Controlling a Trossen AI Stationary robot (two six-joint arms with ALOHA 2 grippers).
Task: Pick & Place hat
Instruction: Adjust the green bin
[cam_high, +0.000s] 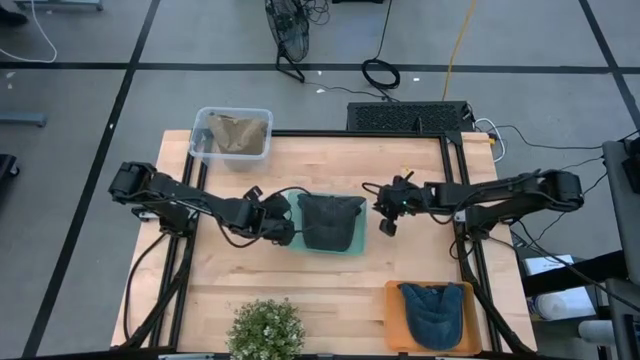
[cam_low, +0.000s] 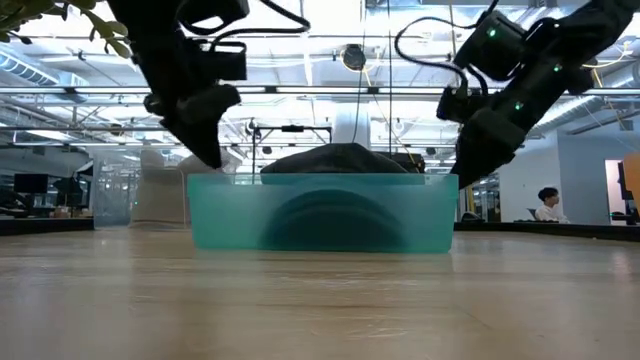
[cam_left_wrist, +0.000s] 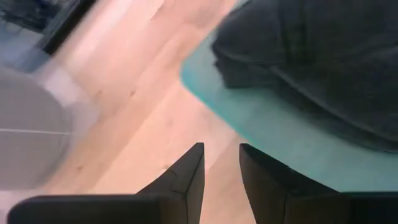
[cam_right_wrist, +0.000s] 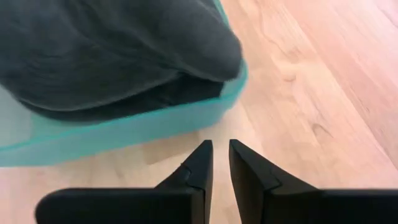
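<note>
A dark grey hat (cam_high: 330, 218) lies in a teal bin (cam_high: 352, 247) at the table's middle, and its crown rises above the bin's rim (cam_low: 340, 158). My left gripper (cam_high: 285, 228) hangs just off the bin's left wall, open, with nothing between its fingers (cam_left_wrist: 221, 149). On the other side, my right gripper (cam_high: 388, 222) hangs just off the right wall. Its fingers stand a narrow gap apart with only bare table between them (cam_right_wrist: 219, 144). Neither gripper touches the hat or the bin.
A clear bin (cam_high: 205, 125) holding a tan hat (cam_high: 238, 135) stands at the far left corner. An orange tray (cam_high: 395, 300) with a blue hat (cam_high: 432, 312) sits at the near right. A potted plant (cam_high: 265, 330) stands at the near edge. Bare wood lies around the teal bin.
</note>
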